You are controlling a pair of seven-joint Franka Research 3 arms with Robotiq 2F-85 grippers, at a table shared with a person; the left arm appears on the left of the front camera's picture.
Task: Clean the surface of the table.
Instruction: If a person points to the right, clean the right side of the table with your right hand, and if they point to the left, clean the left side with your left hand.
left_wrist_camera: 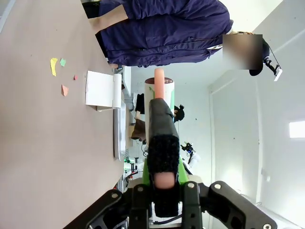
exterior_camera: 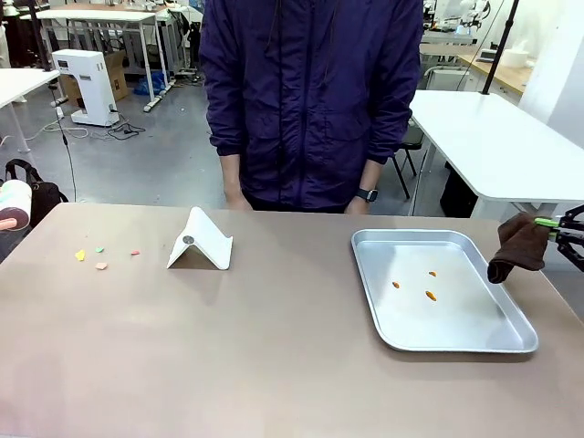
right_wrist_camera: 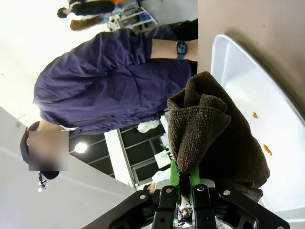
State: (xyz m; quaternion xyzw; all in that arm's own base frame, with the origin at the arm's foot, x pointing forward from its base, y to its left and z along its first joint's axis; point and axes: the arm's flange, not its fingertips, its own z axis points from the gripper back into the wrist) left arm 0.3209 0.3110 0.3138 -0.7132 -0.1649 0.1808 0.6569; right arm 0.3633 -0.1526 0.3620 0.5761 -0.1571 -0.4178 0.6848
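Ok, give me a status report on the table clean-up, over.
Left gripper shut on roller; right gripper shut on brown cloth. Table: coloured scraps near left end. White stand and tray sit on it.

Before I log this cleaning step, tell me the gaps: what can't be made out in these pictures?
Front view: the left edge cuts off the roller held by the left gripper.
Front view: the right edge cuts off the right gripper holding the brown cloth.
Front view: the orange bits in the tray and the paper scraps on the table are too small to identify.
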